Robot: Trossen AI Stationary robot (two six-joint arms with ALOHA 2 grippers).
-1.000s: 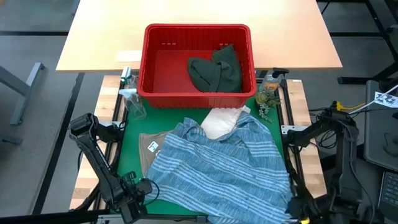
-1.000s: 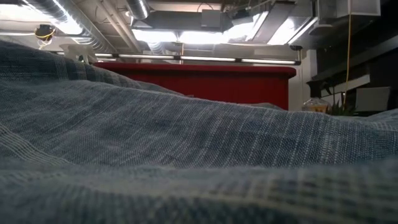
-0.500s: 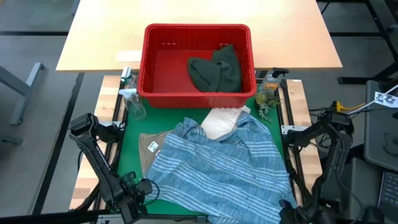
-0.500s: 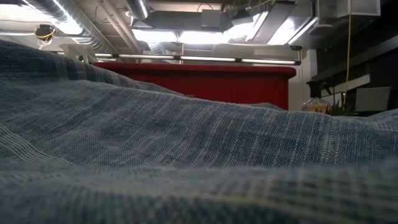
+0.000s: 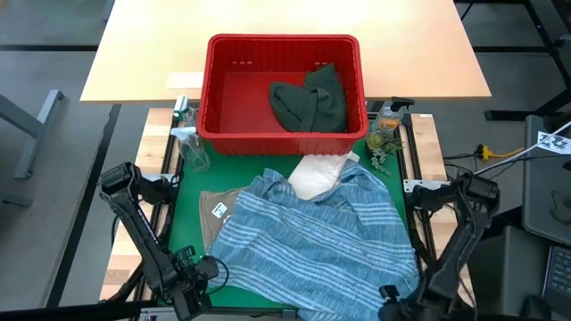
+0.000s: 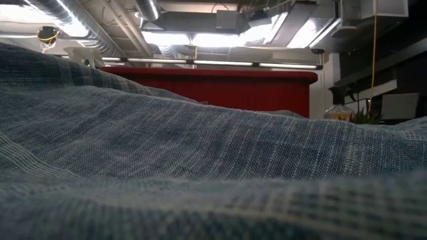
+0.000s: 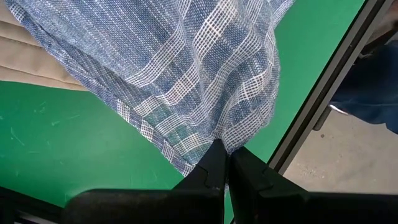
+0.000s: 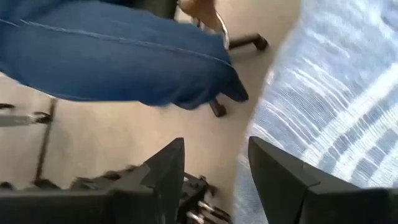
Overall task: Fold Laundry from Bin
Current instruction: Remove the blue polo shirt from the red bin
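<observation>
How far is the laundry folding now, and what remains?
Done: the striped shirt is out of the red bin, spread unfolded on the green mat. In hand: the left pincer is shut on its corner; the right pincer is open beside it. Left: folding, and the dark green garment in the bin.

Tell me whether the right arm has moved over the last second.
Yes. Seen from above, the right gripper has swung leftward along the table's near edge, toward the striped shirt; the red bin stayed put.
</observation>
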